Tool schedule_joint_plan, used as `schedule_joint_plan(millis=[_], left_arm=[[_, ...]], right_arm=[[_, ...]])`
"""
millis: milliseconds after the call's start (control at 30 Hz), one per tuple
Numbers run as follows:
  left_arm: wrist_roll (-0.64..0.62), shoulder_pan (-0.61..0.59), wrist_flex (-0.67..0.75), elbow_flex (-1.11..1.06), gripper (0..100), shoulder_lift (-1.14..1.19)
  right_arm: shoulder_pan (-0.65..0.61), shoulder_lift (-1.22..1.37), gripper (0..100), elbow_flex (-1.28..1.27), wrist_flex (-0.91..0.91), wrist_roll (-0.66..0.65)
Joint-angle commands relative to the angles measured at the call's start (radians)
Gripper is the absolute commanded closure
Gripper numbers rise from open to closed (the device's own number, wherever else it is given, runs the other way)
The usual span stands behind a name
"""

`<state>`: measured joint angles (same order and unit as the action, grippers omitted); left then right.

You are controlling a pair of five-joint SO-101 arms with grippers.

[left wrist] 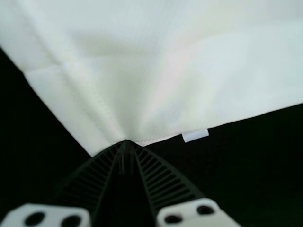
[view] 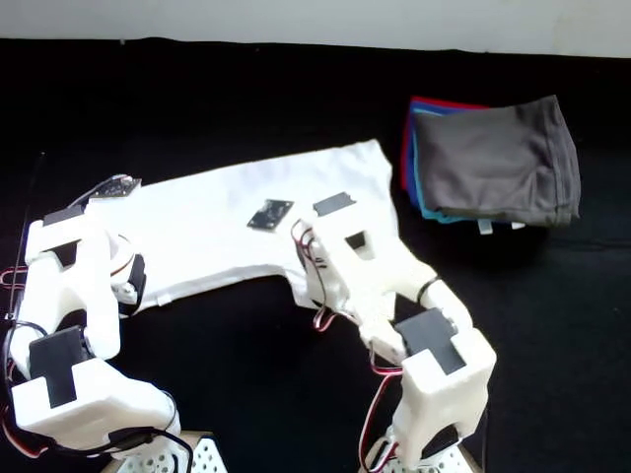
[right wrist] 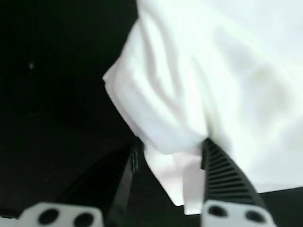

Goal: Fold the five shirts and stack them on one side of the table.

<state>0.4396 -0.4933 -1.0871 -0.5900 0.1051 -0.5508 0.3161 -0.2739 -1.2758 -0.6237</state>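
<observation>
The white shirt (view: 246,212) lies flat on the table (view: 246,99), straight ahead of both grippers. Its long axis runs crosswise to their reach, from one gripper over to the other. Each arm sits at the near hem, one toward each end of it, so neither is clearly the nearer. The left gripper (left wrist: 127,144) is pressed together on the hem's edge, and the cloth fans out forward from its tips. The right gripper (right wrist: 170,146) stands spread, with a bunched corner of the shirt lying between its jaws. It looks not yet closed on that corner, though how hard it bears on the cloth cannot be told. The stack (view: 493,163) of folded shirts, grey on top, lies ahead of the right gripper and to its outer side, just past the shirt's end and apart from it. As I judge it, the coming fold turns on both grippers carrying the near hem forward together over the body. That calls for the right gripper to close first, or the hem would lift only at the left end and skew.
</observation>
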Motion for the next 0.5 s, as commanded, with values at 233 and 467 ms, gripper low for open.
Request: schedule_joint_plan(millis=[233, 467], left_arm=[[0.009, -0.008, 0.012, 0.004, 99, 0.016], [0.009, -0.008, 0.012, 0.004, 99, 0.016]], right_arm=[[0.065, 0.010, 99.2, 0.090, -0.082, -0.008], [0.077, 0.010, 99.2, 0.234, -0.131, -0.008]])
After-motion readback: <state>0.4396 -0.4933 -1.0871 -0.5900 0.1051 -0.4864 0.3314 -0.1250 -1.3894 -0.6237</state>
